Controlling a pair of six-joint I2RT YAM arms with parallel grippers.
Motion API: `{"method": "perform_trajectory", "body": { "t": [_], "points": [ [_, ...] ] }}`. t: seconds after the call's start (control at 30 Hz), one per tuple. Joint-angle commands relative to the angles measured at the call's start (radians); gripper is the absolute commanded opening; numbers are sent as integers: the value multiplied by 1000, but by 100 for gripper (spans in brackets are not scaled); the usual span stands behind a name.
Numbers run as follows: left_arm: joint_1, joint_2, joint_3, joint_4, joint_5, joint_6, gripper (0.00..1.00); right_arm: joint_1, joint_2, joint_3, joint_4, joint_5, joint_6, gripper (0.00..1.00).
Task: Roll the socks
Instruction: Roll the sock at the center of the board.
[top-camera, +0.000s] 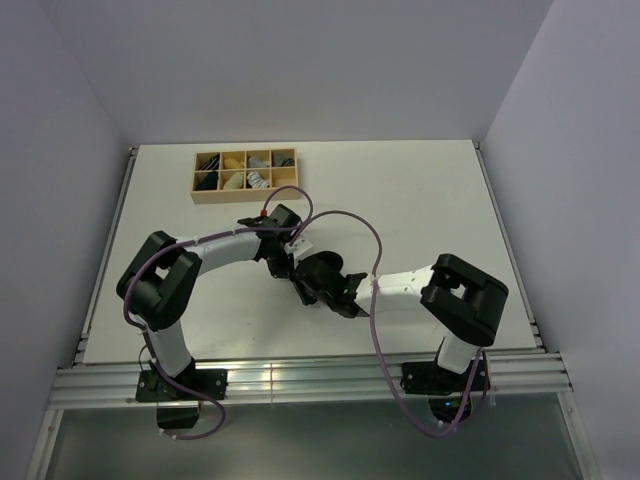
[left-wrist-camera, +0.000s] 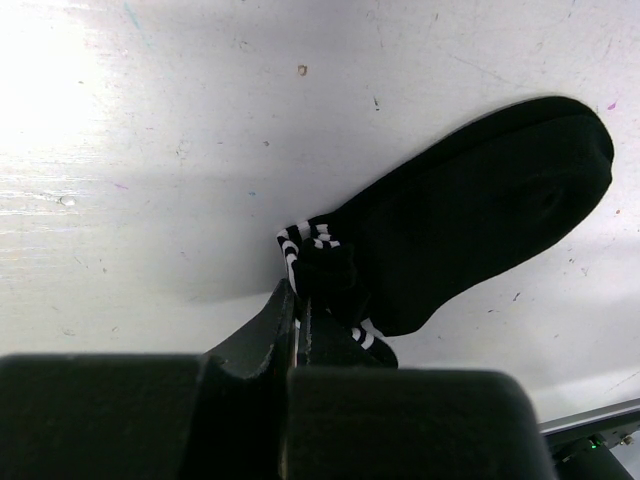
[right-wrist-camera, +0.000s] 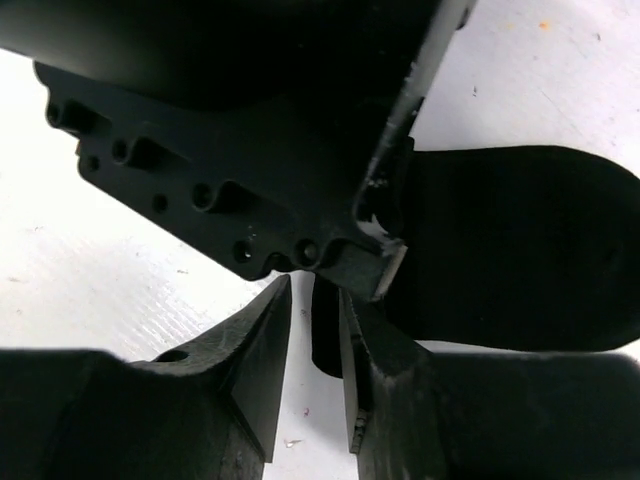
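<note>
One black sock (left-wrist-camera: 470, 220) lies flat on the white table (left-wrist-camera: 150, 150) near its middle. My left gripper (left-wrist-camera: 298, 300) is clamped tight on its white-banded cuff. My right gripper (right-wrist-camera: 315, 300) stands narrow just beside, its jaws astride a dark fold of the sock; whether they pinch it I cannot tell.
</note>
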Motion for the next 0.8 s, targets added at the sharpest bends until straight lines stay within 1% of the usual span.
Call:
{"method": "perform_trajectory", "body": {
  "t": [0.0,0.1,0.2,0.4,0.53,0.73,0.77],
  "points": [
    [-14,20,-20,-70,-28,25,0,5,4,-6,16,80,18,34],
    [-16,20,-23,-68,-28,26,0,5,-1,-8,9,93,24,38],
    [-17,18,-27,-65,-23,28,0,5,28,3,-7,98,24,40],
    [-19,6,-28,-73,-25,34,0,5,82,-8,-22,124,52,41],
    [-19,0,-36,-78,-21,37,0,5,125,-3,-62,159,75,41],
    [-19,-13,-40,-82,-15,39,0,5,223,48,-180,178,141,40],
    [-17,-13,-42,-81,-12,37,0,5,235,57,-191,175,144,38]
  ]
}}
